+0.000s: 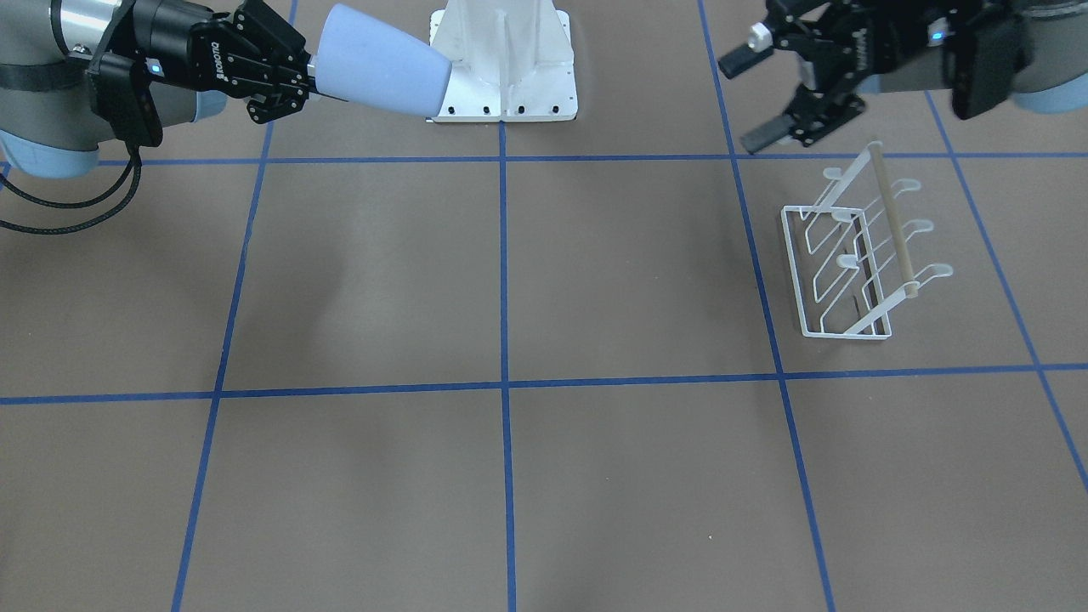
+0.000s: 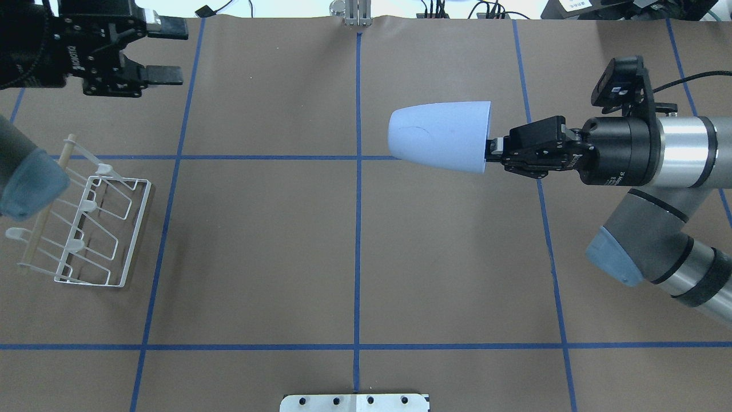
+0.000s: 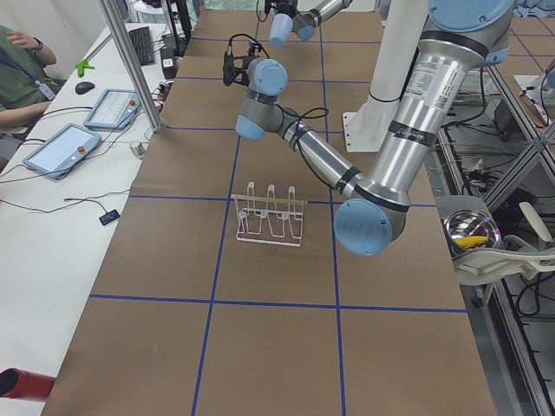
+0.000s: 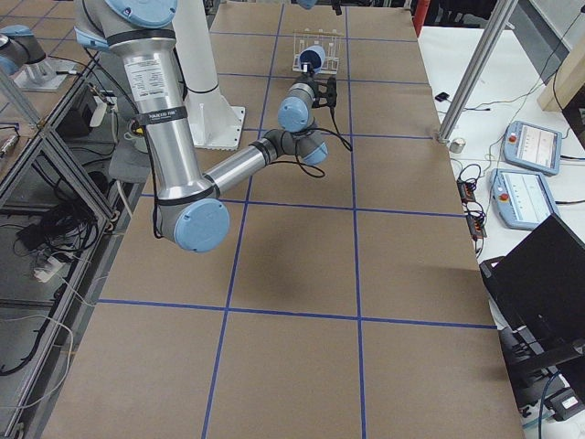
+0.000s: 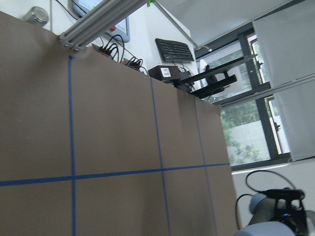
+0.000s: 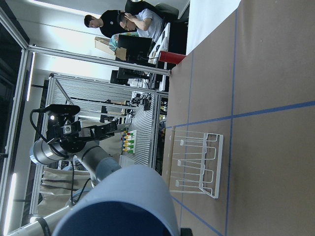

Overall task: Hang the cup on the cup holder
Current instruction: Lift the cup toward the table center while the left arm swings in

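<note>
Pale-blue cup (image 2: 439, 136), one, in right end effector (image 2: 494, 150), one wire cup holder (image 1: 894, 223)

A brown-papered table (image 2: 257, 257), marked off into squares by blue tape (image 2: 357, 257), carries a white wire rack (image 1: 847, 260) standing upright well toward the robot's left end and the bolted white pedestal (image 1: 527, 89) at the middle of the robot's edge, on the centre tape line.
</note>
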### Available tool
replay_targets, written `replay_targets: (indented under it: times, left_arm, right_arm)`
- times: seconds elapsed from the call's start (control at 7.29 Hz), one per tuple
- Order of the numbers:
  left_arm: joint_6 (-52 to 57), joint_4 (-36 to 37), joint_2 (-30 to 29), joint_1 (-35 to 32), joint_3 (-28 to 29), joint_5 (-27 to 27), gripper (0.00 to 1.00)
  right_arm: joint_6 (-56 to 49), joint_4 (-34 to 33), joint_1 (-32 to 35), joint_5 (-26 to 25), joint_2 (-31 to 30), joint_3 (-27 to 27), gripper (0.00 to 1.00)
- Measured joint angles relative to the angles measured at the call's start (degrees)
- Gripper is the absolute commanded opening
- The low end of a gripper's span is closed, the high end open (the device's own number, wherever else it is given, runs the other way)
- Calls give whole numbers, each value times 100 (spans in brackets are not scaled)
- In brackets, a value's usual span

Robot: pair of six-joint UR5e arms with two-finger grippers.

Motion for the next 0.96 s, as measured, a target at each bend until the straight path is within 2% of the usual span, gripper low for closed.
replay_targets:
  times: [0.14,0.27,0.55,0.96]
  left_arm:
    - [-422,-253,-20,272,-11,383,98]
    - [-664,-349,-53,411,-24,548,98]
    - [-1206,-389,-240,656,-27,695,98]
    - [-1525,-381,-346,1395,-216,1490,98]
  right_arm:
    - [5,46,-9,-12,17,34,0]
    - [6,91,-22,-16,72,51,0]
    - [7,124,-80,-23,266,60,0]
    - [-1,271,-265,-204,477,86,0]
